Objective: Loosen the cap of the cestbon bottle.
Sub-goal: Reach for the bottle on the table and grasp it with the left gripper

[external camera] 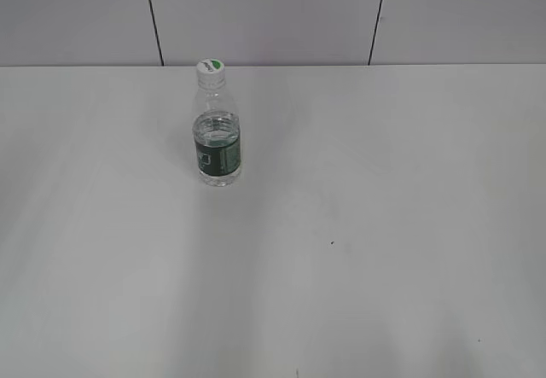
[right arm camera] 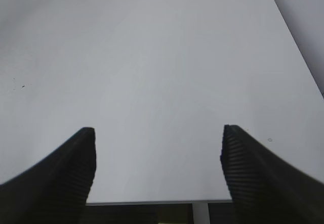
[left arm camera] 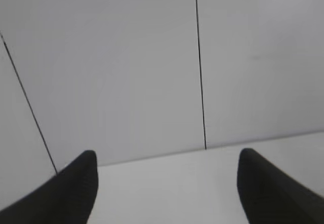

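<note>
The cestbon bottle (external camera: 217, 139) stands upright on the white table, left of centre near the back, clear with a dark green label band. Its white cap (external camera: 210, 72) with a green mark sits on top. Neither arm shows in the exterior view. In the left wrist view my left gripper (left arm camera: 167, 155) is open and empty, facing the back wall over bare table. In the right wrist view my right gripper (right arm camera: 158, 130) is open and empty above bare table near its edge. The bottle shows in neither wrist view.
The white table (external camera: 358, 250) spreads around the bottle. A grey panelled wall (external camera: 273, 11) with dark seams stands behind it. The table's edge (right arm camera: 152, 202) shows at the bottom of the right wrist view.
</note>
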`<move>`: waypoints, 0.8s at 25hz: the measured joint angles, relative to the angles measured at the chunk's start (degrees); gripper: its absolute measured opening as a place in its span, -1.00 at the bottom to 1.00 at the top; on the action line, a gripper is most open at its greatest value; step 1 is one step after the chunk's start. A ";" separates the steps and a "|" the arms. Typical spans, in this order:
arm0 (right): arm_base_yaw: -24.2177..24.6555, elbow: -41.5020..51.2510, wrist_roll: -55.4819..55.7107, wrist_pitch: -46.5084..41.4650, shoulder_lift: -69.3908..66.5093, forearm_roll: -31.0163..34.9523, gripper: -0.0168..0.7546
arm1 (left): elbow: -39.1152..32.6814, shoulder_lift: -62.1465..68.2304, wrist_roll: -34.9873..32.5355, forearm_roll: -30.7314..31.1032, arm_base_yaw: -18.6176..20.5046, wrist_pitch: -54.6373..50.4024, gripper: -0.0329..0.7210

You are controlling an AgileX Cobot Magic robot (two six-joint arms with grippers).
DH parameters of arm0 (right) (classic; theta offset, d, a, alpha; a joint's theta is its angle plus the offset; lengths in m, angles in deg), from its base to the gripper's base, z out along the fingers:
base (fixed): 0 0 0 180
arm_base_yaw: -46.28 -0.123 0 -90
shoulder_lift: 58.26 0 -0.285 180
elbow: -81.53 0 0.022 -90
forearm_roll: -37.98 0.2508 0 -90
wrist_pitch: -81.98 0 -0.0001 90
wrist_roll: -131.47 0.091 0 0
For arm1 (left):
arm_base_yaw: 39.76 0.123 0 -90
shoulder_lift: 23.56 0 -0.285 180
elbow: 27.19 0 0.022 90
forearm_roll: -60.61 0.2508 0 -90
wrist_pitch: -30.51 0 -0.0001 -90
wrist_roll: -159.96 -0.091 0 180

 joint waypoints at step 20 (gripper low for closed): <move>0.00 0.00 0.00 0.02 0.00 0.00 0.57 | -3.61 46.98 10.45 8.09 -11.35 52.01 0.45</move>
